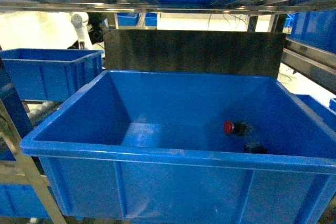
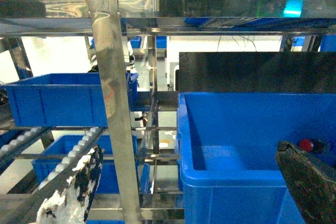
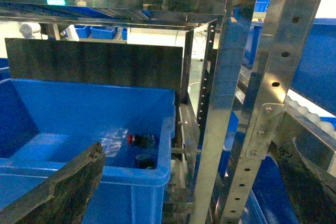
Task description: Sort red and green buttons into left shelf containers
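Big blue bin (image 1: 157, 182) fills the head view, w/ a dark panel (image 1: 194, 51) behind it and steel shelf frame (image 2: 113, 103) around. Left of it sits a smaller blue container (image 1: 50, 72) on the left shelf; another one lower down (image 2: 63, 161).

In the bin, near the right wall: red button (image 1: 229, 127) lying on its side, and just in front of it a dark button (image 1: 255, 149), colour too dim to call, poss. the green one.

Left end effector (image 2: 189, 182): fingers spread wide, nothing between them. Right end effector (image 3: 189, 182): also wide, holding nothing. Both hang outside the bin.

Step in hand, as I judge it: between picks, two buttons left in the bin. Next move prob. needs a reach down to the red button, closing across its body, clear of the bin wall.
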You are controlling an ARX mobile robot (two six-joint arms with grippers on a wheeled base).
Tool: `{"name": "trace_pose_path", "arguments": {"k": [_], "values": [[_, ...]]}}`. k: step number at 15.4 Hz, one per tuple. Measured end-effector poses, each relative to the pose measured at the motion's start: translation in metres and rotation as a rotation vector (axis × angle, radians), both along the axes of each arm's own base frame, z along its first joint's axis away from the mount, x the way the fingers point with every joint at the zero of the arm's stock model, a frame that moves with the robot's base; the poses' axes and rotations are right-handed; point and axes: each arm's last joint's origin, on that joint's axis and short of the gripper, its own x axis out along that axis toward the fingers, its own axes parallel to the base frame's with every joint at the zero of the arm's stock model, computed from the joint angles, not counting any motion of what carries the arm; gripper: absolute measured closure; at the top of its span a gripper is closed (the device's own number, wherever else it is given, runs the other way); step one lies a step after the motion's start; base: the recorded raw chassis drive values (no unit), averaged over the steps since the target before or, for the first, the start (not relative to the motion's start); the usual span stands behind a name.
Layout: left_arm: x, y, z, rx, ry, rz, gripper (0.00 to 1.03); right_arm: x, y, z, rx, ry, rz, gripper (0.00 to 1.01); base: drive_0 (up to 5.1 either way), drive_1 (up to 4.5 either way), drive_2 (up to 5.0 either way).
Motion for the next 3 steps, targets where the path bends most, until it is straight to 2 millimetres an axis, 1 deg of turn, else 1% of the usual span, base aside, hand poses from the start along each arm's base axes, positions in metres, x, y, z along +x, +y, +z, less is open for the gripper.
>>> {"name": "trace_pose_path", "arguments": {"k": [3], "values": [[0.0, 0.0, 0.0, 0.0, 0.0, 0.0, 0.05, 0.0, 0.0, 0.0, 0.0, 0.0, 0.0, 0.03, 0.0, 0.0, 0.0]]}}
